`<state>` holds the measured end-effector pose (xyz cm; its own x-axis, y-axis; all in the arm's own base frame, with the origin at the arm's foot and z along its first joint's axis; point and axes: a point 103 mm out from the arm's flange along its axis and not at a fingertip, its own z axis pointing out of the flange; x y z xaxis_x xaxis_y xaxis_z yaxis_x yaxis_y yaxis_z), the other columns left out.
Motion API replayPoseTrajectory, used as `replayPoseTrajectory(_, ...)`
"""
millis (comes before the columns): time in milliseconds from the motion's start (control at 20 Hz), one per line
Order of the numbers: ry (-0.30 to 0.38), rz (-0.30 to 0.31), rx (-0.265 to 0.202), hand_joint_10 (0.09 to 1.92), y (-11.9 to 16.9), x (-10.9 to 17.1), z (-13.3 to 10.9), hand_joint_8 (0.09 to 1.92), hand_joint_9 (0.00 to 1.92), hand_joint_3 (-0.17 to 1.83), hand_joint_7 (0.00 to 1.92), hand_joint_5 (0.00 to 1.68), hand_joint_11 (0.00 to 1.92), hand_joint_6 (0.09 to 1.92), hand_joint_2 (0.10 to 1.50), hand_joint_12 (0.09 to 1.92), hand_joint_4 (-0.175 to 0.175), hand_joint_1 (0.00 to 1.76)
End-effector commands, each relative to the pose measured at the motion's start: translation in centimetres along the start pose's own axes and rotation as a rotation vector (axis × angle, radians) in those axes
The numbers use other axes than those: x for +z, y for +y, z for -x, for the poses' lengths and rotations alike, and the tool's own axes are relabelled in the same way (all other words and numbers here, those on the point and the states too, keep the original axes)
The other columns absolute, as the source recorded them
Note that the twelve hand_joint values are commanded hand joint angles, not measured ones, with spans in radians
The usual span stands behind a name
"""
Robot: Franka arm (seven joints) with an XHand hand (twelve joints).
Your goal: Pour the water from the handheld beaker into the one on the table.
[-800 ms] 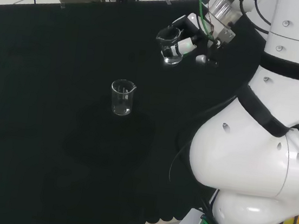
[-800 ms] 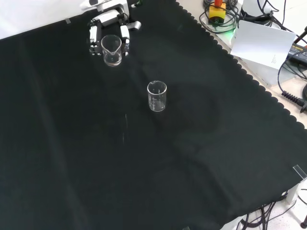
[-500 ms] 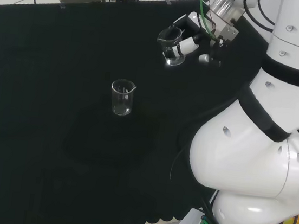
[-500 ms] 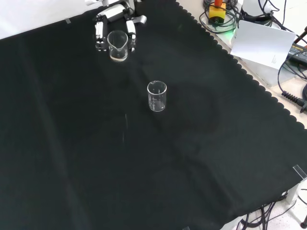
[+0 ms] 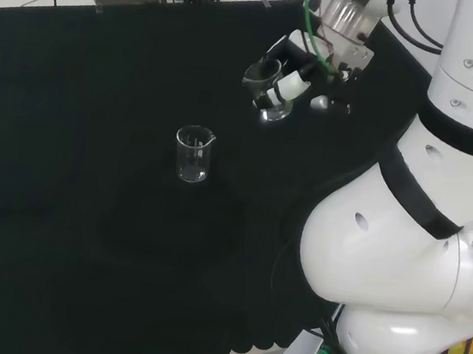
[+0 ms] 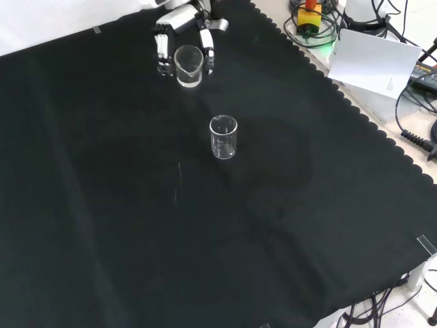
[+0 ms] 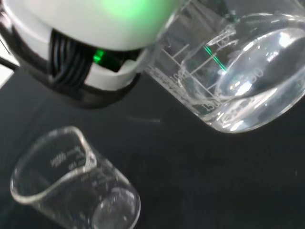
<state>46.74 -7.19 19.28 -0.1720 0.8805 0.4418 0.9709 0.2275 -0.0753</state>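
The hand [image 6: 183, 42], fingers curled round the held beaker [image 6: 189, 65], has moved closer to the tabletop beaker [image 6: 223, 137]; pouring not yet begun.

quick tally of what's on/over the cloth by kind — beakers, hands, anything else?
Clear glass beakers: 2 — the held beaker in the hand, and the table beaker standing on the cloth.
Robot hands: 1 — the hand, fingers curled round the held beaker.
Black cloth: 1 — the cloth over the bench.
Total: 4
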Motion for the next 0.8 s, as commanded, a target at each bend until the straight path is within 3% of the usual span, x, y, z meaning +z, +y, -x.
replayPoseTrajectory(50,-0.130,-0.092,0.026,0.09,-1.0,2.7,-2.1,0.51,1.85,0.70,1.40,1.34,1.42,0.54,0.60,0.54,-0.175,1.32)
replayPoseTrajectory(250,-0.199,-0.131,0.029,0.09,-1.3,3.8,-2.8,0.52,1.85,0.70,1.39,1.33,1.42,0.55,0.60,0.54,-0.175,1.32)
replayPoseTrajectory(800,-0.293,-0.189,0.030,0.09,-0.8,5.7,-5.7,0.55,1.85,0.70,1.37,1.31,1.41,0.58,0.61,0.54,-0.175,1.32)
